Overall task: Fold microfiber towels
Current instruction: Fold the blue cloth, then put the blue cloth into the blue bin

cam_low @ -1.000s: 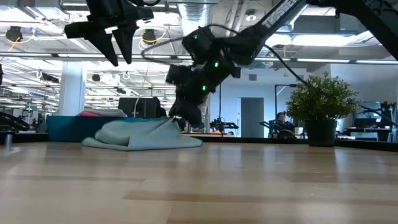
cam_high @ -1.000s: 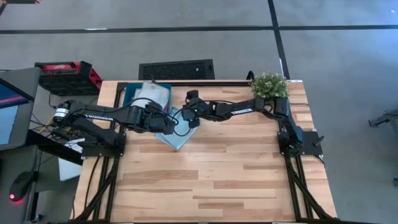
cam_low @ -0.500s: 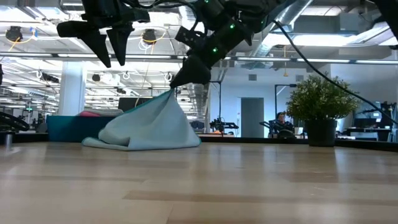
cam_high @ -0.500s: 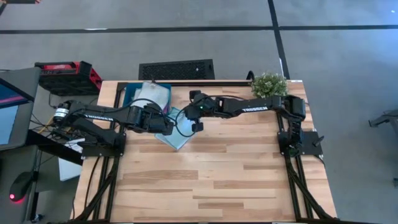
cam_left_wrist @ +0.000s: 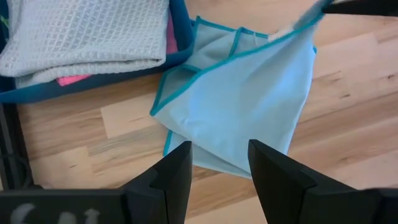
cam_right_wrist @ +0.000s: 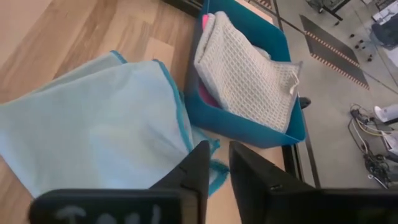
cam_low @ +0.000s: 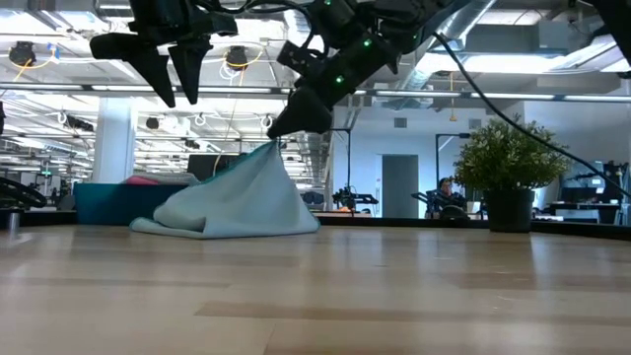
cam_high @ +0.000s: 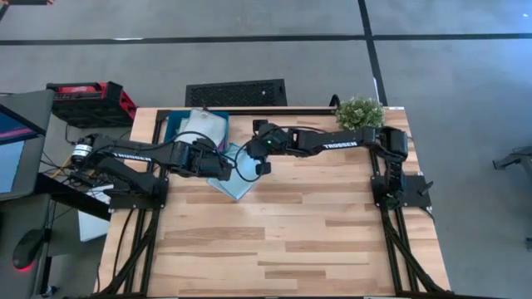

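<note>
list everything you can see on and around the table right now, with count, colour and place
soft light blue microfiber towel: one, teal-edged, on the table beside the tray, one corner lifted
rigid dark teal rectangular tray: one, at the table's far left
pale grey waffle-weave towel: one, folded, topmost in the tray
pink towel: one, only an edge showing under the grey one
small green potted plant: one, far right corner
light wooden table: one
red and black case: one, on the floor left of the table
left tool: open, above the blue towel
right tool: pinching the blue towel's raised corner
</note>
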